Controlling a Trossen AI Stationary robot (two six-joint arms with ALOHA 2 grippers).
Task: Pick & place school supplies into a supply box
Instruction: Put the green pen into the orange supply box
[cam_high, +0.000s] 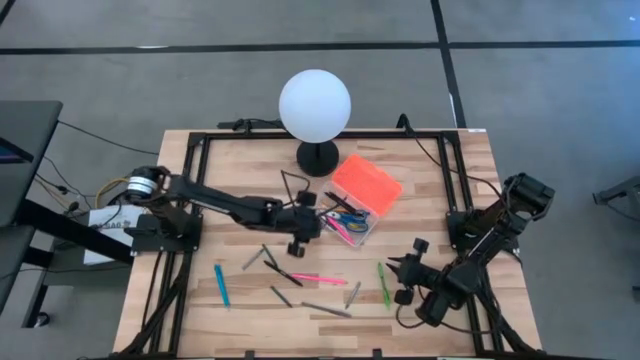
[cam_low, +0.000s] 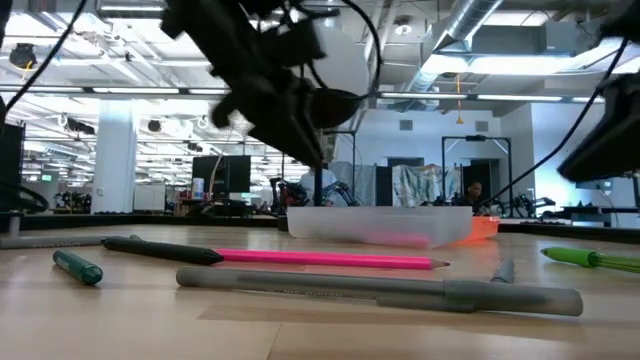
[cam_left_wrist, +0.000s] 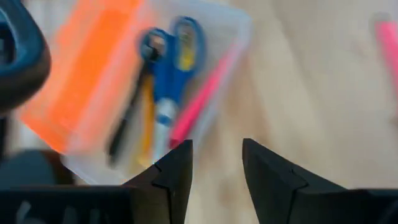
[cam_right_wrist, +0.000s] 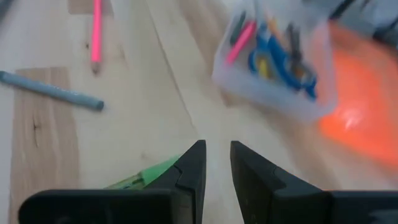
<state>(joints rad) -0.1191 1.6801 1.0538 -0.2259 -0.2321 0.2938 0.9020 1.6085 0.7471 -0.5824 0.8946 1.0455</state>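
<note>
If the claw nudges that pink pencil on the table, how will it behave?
The pink pencil looks thin, straight and stiff, so it probably slides or pivots easily. Lying flat on the smooth wood table, it may roll. It seems light.

orange ribbed lid (cam_high: 366, 183) over clear box (cam_high: 352, 226); blue-handled scissors (cam_left_wrist: 169, 74); pink pencil (cam_low: 330, 260); green marker (cam_high: 384, 284); white globe lamp (cam_high: 314, 103).

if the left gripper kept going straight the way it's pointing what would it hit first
Most likely the supply box: the left gripper, jaws open and empty, points at its near end, where the scissors and a pink pen lie. Depth is unclear, so it might pass just above.
</note>
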